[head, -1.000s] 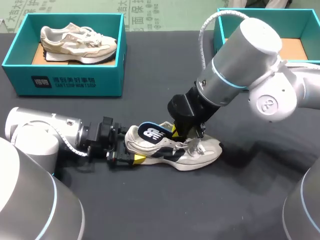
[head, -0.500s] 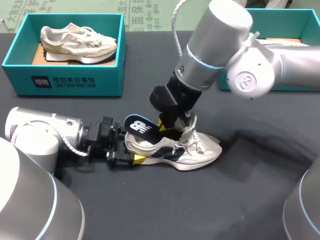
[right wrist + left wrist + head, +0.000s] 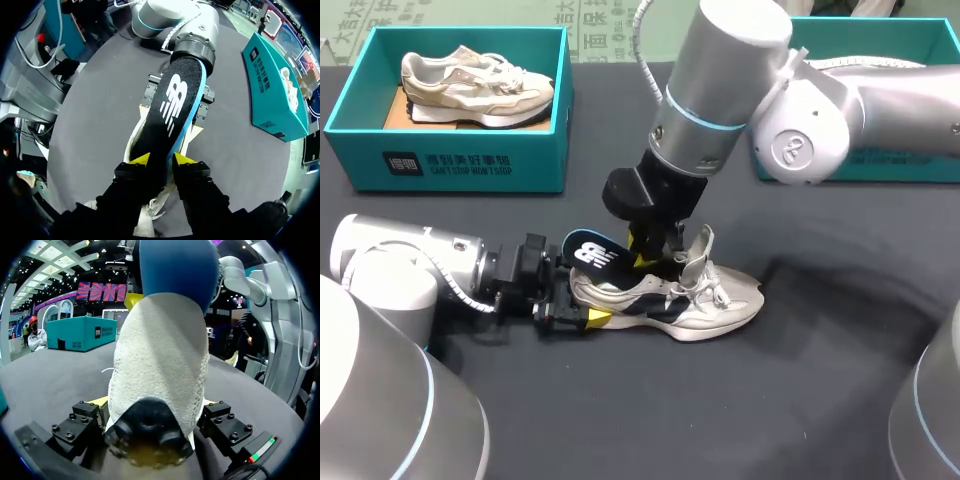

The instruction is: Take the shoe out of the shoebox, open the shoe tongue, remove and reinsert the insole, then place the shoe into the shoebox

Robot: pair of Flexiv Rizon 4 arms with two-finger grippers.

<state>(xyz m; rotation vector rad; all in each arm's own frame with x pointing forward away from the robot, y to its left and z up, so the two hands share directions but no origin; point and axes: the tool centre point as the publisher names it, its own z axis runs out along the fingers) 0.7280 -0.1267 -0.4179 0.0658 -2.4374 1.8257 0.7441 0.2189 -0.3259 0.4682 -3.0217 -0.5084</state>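
A white and cream sneaker [image 3: 692, 298] lies on its sole on the dark table, toe pointing right, tongue raised. My left gripper [image 3: 572, 309] holds its heel [image 3: 157, 365] from the left, one finger on each side. The black and blue insole [image 3: 591, 252] sticks up and back out of the shoe's opening. My right gripper [image 3: 653, 258] comes down from above at the shoe's mouth. In the right wrist view its yellow fingertips [image 3: 138, 159] are parting at both edges of the insole [image 3: 172, 105].
A teal shoebox [image 3: 450, 155] at the back left holds a second sneaker [image 3: 475, 85]. Another teal shoebox [image 3: 920, 40] stands at the back right, partly behind my right arm. Bare dark table lies in front of the shoe.
My right arm has swung left over the shoe, drawing the insole's heel end further back over the shoe's heel. The left arm and shoe have stayed put.
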